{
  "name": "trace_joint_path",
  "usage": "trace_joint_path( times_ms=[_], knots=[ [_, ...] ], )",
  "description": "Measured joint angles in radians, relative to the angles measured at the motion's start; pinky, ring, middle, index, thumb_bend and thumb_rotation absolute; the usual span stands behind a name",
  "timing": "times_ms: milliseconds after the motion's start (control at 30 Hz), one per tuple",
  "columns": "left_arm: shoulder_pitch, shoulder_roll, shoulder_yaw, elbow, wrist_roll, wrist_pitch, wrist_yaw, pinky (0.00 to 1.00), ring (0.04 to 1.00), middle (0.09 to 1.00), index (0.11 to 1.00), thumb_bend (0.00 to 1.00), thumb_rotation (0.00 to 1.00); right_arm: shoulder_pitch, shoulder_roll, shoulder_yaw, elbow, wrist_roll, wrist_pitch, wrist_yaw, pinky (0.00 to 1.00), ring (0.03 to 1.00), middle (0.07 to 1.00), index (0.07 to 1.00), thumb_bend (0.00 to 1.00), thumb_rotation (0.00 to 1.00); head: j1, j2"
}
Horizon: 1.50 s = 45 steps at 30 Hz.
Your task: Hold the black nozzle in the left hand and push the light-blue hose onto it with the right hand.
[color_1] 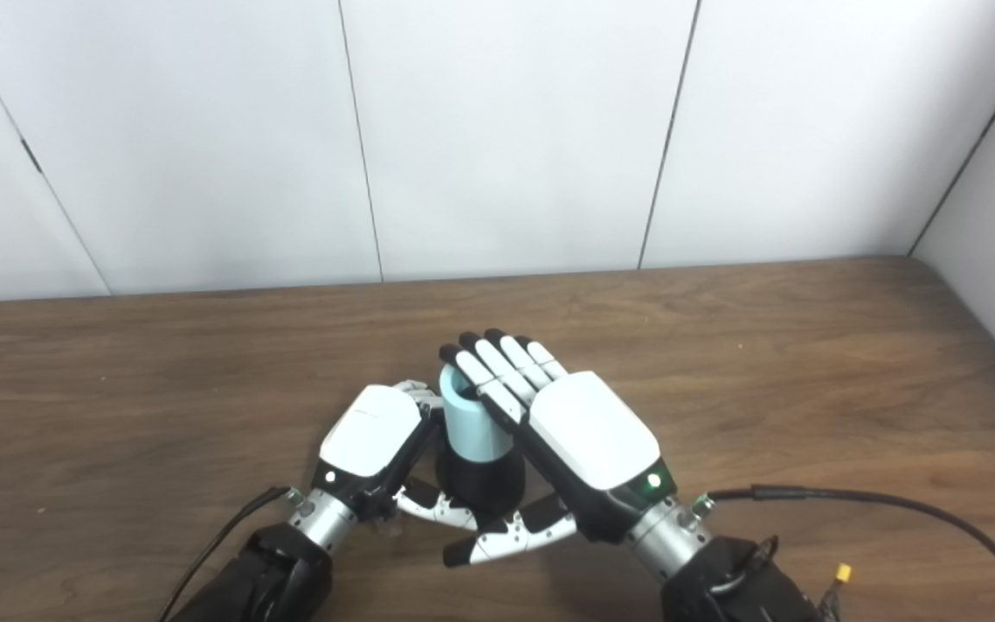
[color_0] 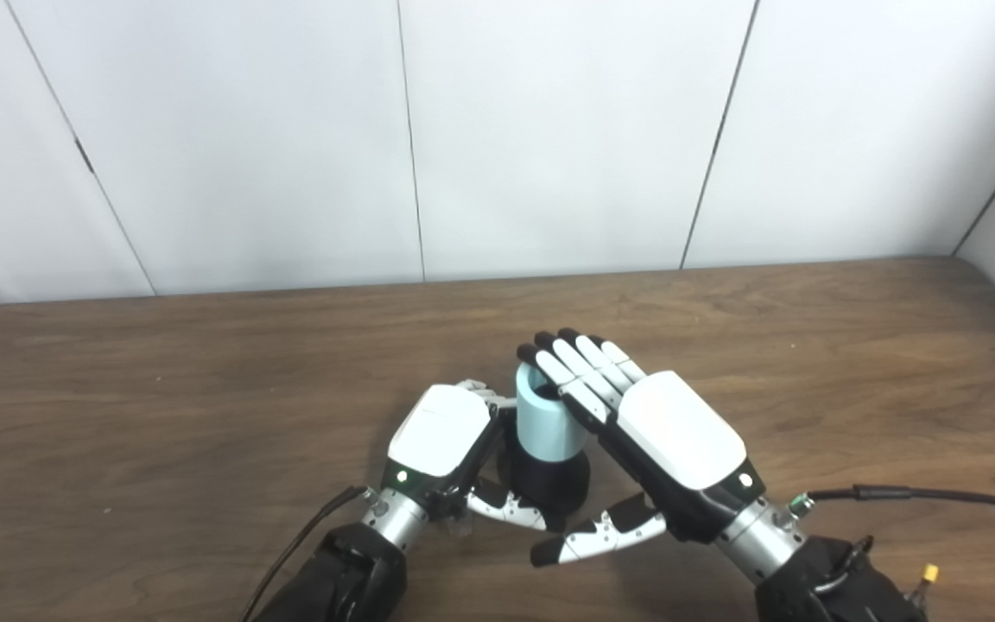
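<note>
Your left robot hand (color_0: 437,442) sits nearest you on the left, curled around the black nozzle (color_0: 548,478) at its wide base, thumb low at the front and fingers wrapped behind, so it holds that piece standing upright on the worktop (color_0: 161,415). Your right robot hand (color_0: 666,441) comes in from the other side with fingers (color_0: 579,367) stretched straight and laid against the side and top rim of the light-blue hose (color_0: 543,422), thumb hanging free below; it presses flat rather than clasping, and holds nothing. The hose section already stands upright on the nozzle, its lower edge meeting the black base; how deep it is seated you cannot tell from here. Judge the hose as light and somewhat yielding, with a smooth skin that may slide under flat fingers, so take it around the middle of its wall or bear straight down on the open rim, never at an angle, which could tip it. The nozzle looks stiff and heavier, and its broad foot is the right place to grip. Beyond the hands lies bare wood, then the white panelled wall (color_0: 549,130).
</note>
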Motion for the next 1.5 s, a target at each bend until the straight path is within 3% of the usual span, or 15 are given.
trace_joint_path(
  times_ms=[200,633,767,867,967,1000,1067,1167,1233,1333,1500],
  knots=[
    [-0.003,-0.002,-0.001,0.003,0.001,-0.001,0.002,0.73,0.569,0.465,0.501,0.52,0.00,-0.011,0.018,-0.025,0.007,0.000,0.000,-0.008,0.93,1.000,1.000,1.000,0.86,0.72,0.000,-0.006],
    [-0.003,-0.002,-0.001,0.003,0.001,-0.001,0.001,0.73,0.575,0.474,0.495,0.52,0.00,-0.006,0.036,-0.087,0.010,0.037,0.003,-0.023,1.00,1.000,1.000,1.000,0.88,0.71,-0.002,-0.008],
    [-0.003,-0.003,0.000,0.004,0.001,-0.001,0.001,0.73,0.569,0.474,0.496,0.52,0.00,0.016,0.058,-0.138,0.076,0.143,-0.043,-0.116,0.97,1.000,1.000,1.000,0.88,0.80,-0.002,-0.012],
    [-0.003,-0.003,0.004,0.004,-0.008,-0.001,-0.002,0.73,0.577,0.488,0.488,0.53,0.00,0.034,0.058,-0.180,0.209,0.222,-0.138,-0.238,0.95,1.000,1.000,1.000,0.88,0.87,-0.002,-0.014],
    [0.008,-0.002,0.017,-0.020,-0.027,0.002,-0.017,0.78,0.640,0.588,0.493,0.52,0.06,0.060,0.058,-0.201,0.299,0.270,-0.167,-0.295,0.93,1.000,1.000,1.000,0.91,0.88,0.003,-0.012],
    [0.015,-0.001,0.021,-0.033,-0.031,0.006,-0.028,0.79,0.668,0.622,0.567,0.73,0.15,0.069,0.059,-0.202,0.312,0.283,-0.169,-0.299,0.92,1.000,1.000,1.000,0.93,0.88,0.003,-0.012],
    [0.038,0.002,0.030,-0.081,-0.038,0.025,-0.056,0.85,0.736,0.697,0.685,0.94,0.31,0.087,0.062,-0.202,0.326,0.305,-0.169,-0.301,0.92,1.000,1.000,1.000,0.95,0.88,0.005,-0.011],
    [0.077,0.008,0.044,-0.153,-0.053,0.061,-0.115,0.98,0.910,0.897,0.909,1.00,0.48,0.097,0.070,-0.202,0.350,0.341,-0.169,-0.302,0.94,1.000,1.000,1.000,0.98,0.88,0.009,-0.014],
    [0.096,0.018,0.052,-0.191,-0.067,0.074,-0.166,1.00,0.968,0.959,0.977,1.00,0.51,0.098,0.076,-0.202,0.373,0.368,-0.169,-0.302,0.95,1.000,1.000,1.000,1.00,0.88,0.008,-0.015],
    [0.121,0.035,0.060,-0.221,-0.108,0.100,-0.268,1.00,0.996,0.995,0.997,1.00,0.54,0.099,0.082,-0.203,0.414,0.423,-0.177,-0.302,0.97,1.000,1.000,1.000,1.00,0.86,0.006,-0.017],
    [0.128,0.047,0.131,-0.255,-0.235,0.105,-0.389,1.00,1.000,1.000,1.000,1.00,0.59,0.109,0.084,-0.207,0.440,0.559,-0.188,-0.290,0.95,1.000,1.000,1.000,0.98,0.84,0.008,-0.020]
  ],
)
